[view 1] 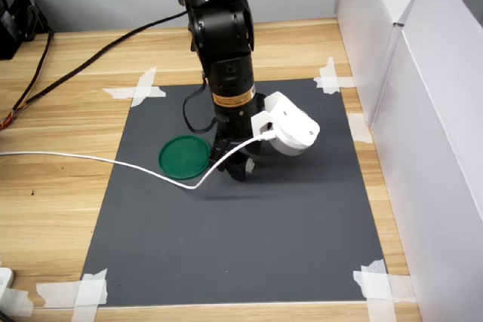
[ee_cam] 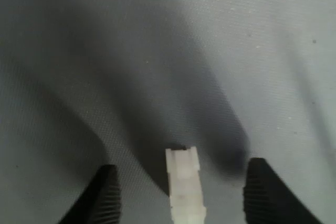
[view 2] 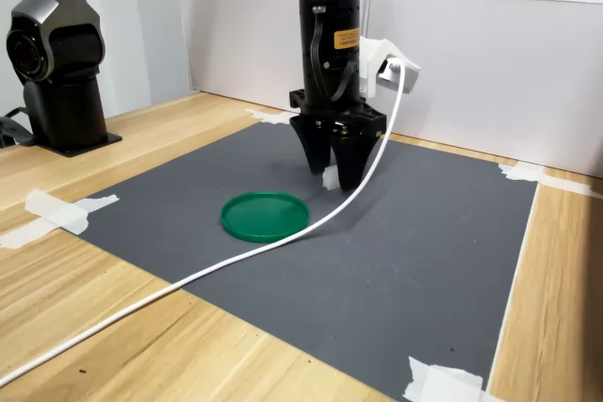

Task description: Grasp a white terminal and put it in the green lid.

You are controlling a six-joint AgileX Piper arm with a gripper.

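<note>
Covering wooden table (view 1: 68,209): dark mat (view 1: 249,246), corners taped; white panels (view 1: 423,111) alongside.

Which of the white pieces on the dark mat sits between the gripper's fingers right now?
The small white translucent plastic terminal, between the open gripper fingers. The other white pieces are flat tape strips at the grey mat corners, far from the gripper.

Green lid (view 2: 265,215): dark green, plain. White terminal (ee_cam: 185,187): milky white, slightly translucent; gripper (ee_cam: 181,195): black, fingers (ee_cam: 105,195) finely ribbed. Mat (view 1: 249,239): dark grey, fine weave; table (view 1: 53,194): pale wood grain; tape (view 1: 134,90) and cable (view 2: 236,256): white.
</note>
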